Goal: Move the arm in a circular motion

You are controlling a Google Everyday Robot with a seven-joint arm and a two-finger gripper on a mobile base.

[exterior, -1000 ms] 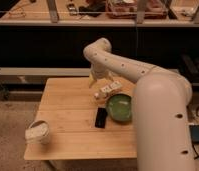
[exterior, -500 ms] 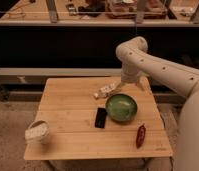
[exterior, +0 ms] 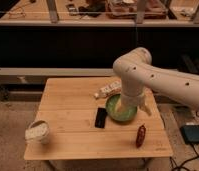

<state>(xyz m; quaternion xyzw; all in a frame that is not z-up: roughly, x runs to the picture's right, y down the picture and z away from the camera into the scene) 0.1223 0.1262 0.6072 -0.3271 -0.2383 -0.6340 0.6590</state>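
The arm point(exterior: 153, 77) is cut off at right; its hand point(exterior: 125, 104), over the green bowl point(exterior: 114, 115), is open. The wooden worktop point(exterior: 68, 110) is backed by dark shelving point(exterior: 68, 45).

The big, thick robot arm point(exterior: 163, 82) is creamy white all over, with a few small dark dots on it. Its gripper point(exterior: 124, 107) is the same pale cream and hangs well above the round bowl point(exterior: 115, 117), which is light green. The wooden table point(exterior: 68, 102) is a warm, light yellow-brown with thin plank lines running across it. The flat little rectangle point(exterior: 100, 118) beside the bowl is black. The small long thing point(exterior: 141, 136) near the table's front edge is dark red. The crumpled round cup point(exterior: 37, 132) at the corner is whitish grey. The long packet point(exterior: 109, 90) is white with dark marks. The box on the floor point(exterior: 193, 134) is dull blue-grey.
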